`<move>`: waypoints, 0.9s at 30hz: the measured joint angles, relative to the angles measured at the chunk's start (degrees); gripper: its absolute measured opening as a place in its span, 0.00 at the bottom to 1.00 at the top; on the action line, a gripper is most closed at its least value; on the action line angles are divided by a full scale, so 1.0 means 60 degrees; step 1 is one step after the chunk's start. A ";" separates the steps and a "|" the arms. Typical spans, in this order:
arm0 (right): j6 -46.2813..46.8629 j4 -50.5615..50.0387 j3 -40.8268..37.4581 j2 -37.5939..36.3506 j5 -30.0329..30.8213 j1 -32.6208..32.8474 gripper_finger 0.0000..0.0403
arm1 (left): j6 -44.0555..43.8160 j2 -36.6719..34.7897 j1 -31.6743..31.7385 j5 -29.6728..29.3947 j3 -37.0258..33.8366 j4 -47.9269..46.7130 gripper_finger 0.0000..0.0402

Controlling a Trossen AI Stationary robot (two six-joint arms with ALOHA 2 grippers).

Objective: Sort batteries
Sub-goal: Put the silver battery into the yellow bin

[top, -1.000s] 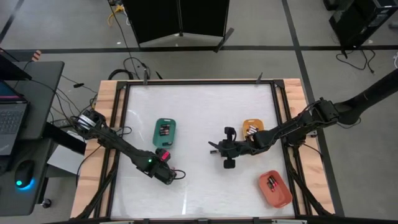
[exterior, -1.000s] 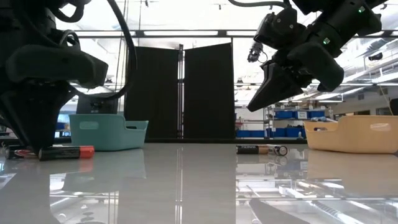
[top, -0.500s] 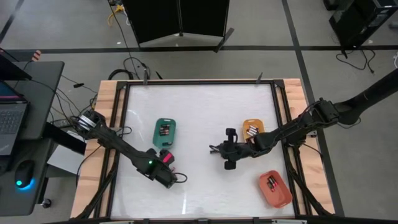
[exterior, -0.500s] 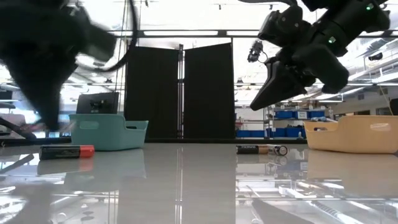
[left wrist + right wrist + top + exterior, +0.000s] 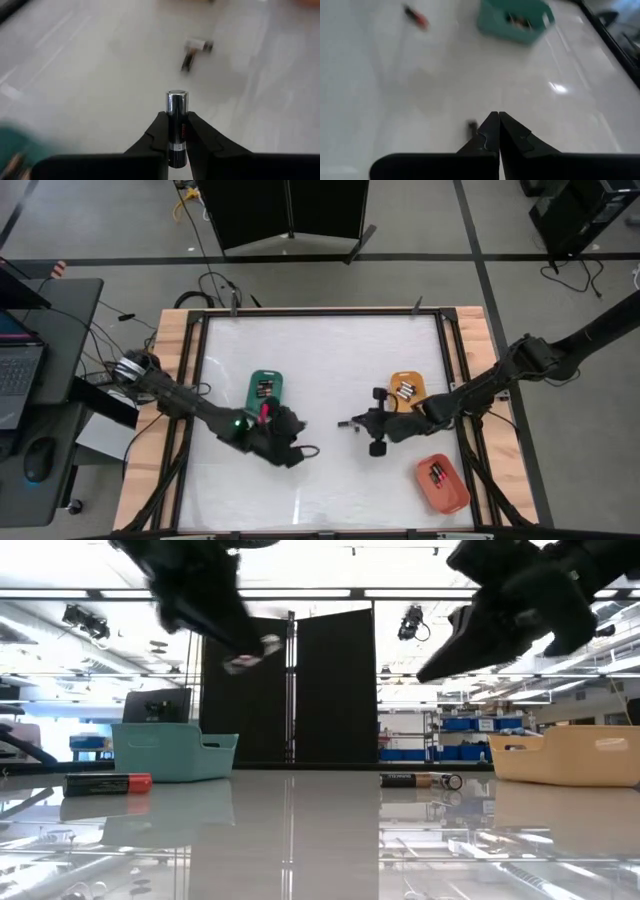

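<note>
The left pincer [image 5: 176,131] was closed on a battery [image 5: 176,125]. The battery stood up between the two dark fingers [image 5: 156,135], with its shiny silver end sticking out past the tips. In the high view, the left pincer [image 5: 290,423] was above the table [image 5: 320,340], near 8 o'clock from the middle of the table. It was just beside the green tray [image 5: 265,390], at the tray's 5 o'clock side. The green tray held a few batteries.

The right pincer [image 5: 498,120] was shut tight, with its two fingers touching and nothing between them. In the high view, the right pincer [image 5: 356,422] was near the middle of the table, a little toward 4 o'clock. The orange tray [image 5: 405,387] sat at the pincer's 2 o'clock, with some silvery batteries in it. The red tray [image 5: 441,483] sat at 5 o'clock on the table, with a battery or two inside; how many could not be told.

In the low view, both arms were up off the table. One loose battery with a red end [image 5: 107,783] lay flat on the table in front of the green tray [image 5: 172,752]. Another dark loose battery [image 5: 420,780] lay flat near the orange tray [image 5: 565,754].
</note>
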 joint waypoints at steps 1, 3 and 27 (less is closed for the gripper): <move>-0.0162 0.0728 -0.0282 -0.0077 -0.0225 -0.0040 0.02 | 0.0612 -0.0050 0.0180 0.0041 -0.0311 0.0925 0.11; -0.0351 0.2307 -0.0844 -0.0144 -0.0749 -0.0165 0.02 | 0.1671 -0.0135 0.0600 0.0359 -0.1019 0.2868 0.11; -0.0523 0.9419 -0.1160 0.1344 -0.1924 -0.1807 0.21 | 0.7278 -0.0328 0.4457 0.7512 -0.3794 1.2568 0.11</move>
